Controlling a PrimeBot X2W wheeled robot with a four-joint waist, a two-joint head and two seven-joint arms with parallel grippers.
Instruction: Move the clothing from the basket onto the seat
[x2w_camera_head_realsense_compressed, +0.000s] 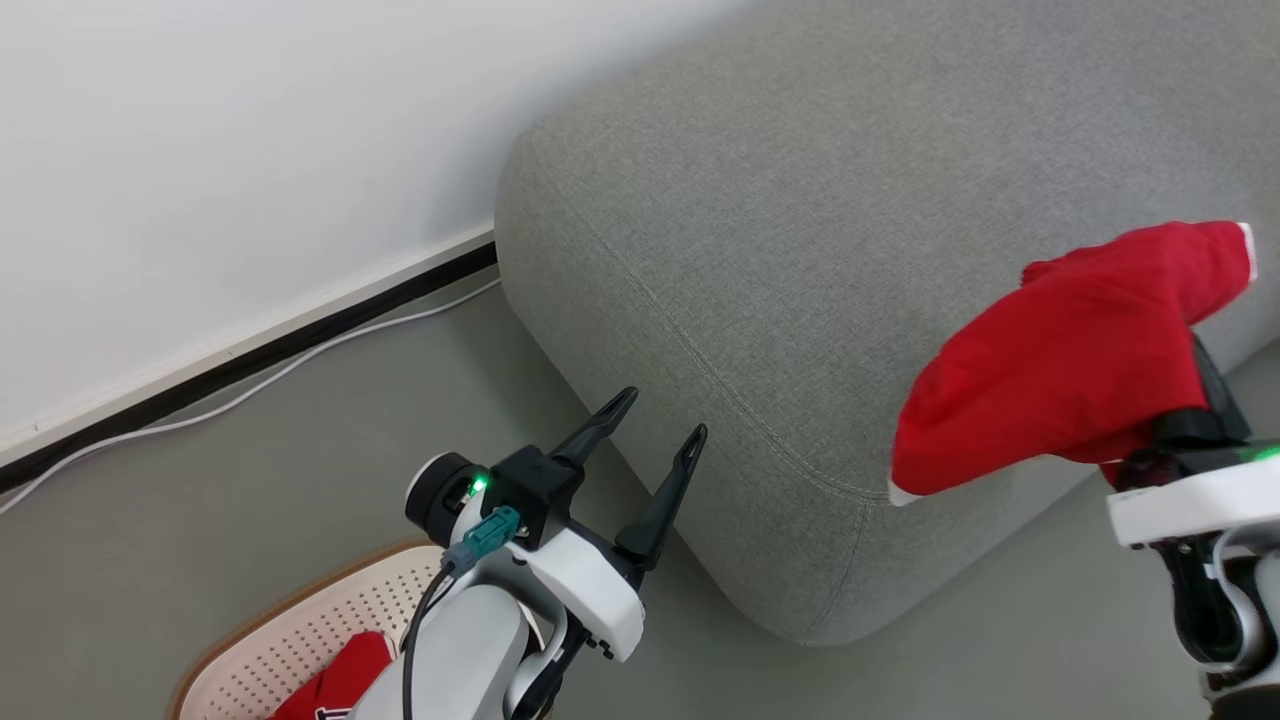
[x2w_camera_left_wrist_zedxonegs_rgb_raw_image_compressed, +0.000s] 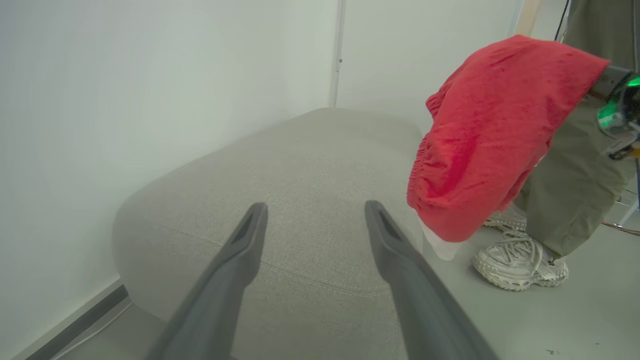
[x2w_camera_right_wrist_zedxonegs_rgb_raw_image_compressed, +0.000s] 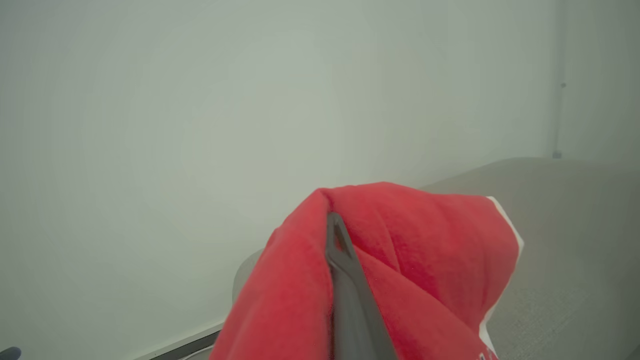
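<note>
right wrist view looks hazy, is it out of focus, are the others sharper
Right wrist view: soft and washed out, the red garment close to the lens blurred. Left wrist view: its own fingers smeared, the sofa fairly clear. Head view: sharpest, weave and seam crisp.

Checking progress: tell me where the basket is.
Head view, bottom left: the basket sits on the floor, partly hidden by the left arm, left of the sofa.

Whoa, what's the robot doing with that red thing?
The robot is moving clothes from the basket to the grey sofa. Its right gripper is shut on a red garment, held in the air by the sofa's edge. Its left gripper is open and empty. Another red piece lies in the basket on the floor.
</note>
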